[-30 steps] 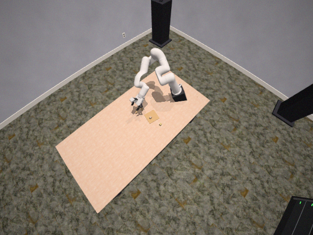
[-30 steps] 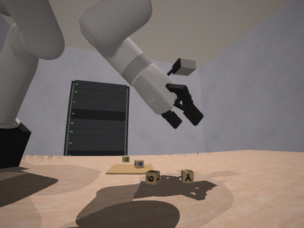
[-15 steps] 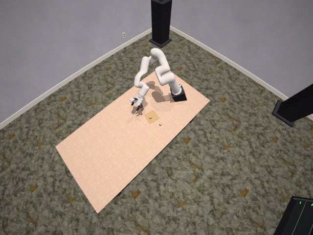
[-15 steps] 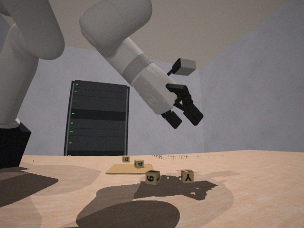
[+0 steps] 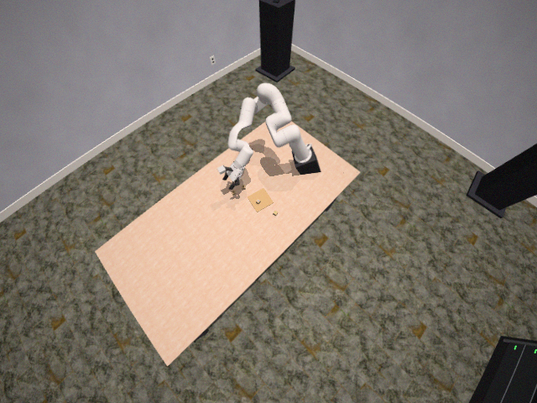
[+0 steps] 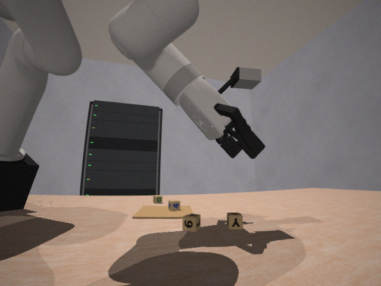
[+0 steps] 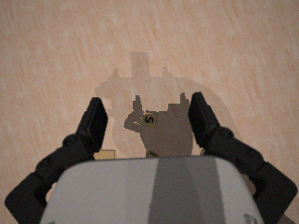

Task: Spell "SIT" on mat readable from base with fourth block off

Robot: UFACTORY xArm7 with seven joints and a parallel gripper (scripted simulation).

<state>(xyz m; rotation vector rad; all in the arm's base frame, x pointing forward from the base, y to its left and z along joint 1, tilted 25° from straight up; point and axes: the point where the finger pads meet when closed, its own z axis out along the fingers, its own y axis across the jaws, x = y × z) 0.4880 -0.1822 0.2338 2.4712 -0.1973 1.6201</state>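
Observation:
My gripper (image 7: 147, 105) is open and empty, and hangs well above the table. In the wrist view a small wooden block with an S on its top face (image 7: 149, 119) lies on the bare table below, between the two fingers and inside the gripper's shadow. In the exterior view the gripper (image 6: 243, 148) hangs over two blocks off the mat, one with a Y on its side (image 6: 234, 220) and one with a 9 (image 6: 191, 222). The tan mat (image 6: 162, 211) holds one block with a blue 4 on its side (image 6: 174, 205). A fourth block with a green letter (image 6: 158, 199) lies beyond the mat.
The mat (image 5: 260, 200) lies near the robot base (image 5: 305, 162), with one block on it (image 5: 258, 201) and one just off its corner (image 5: 274, 212). A dark server rack (image 6: 121, 149) stands behind the table.

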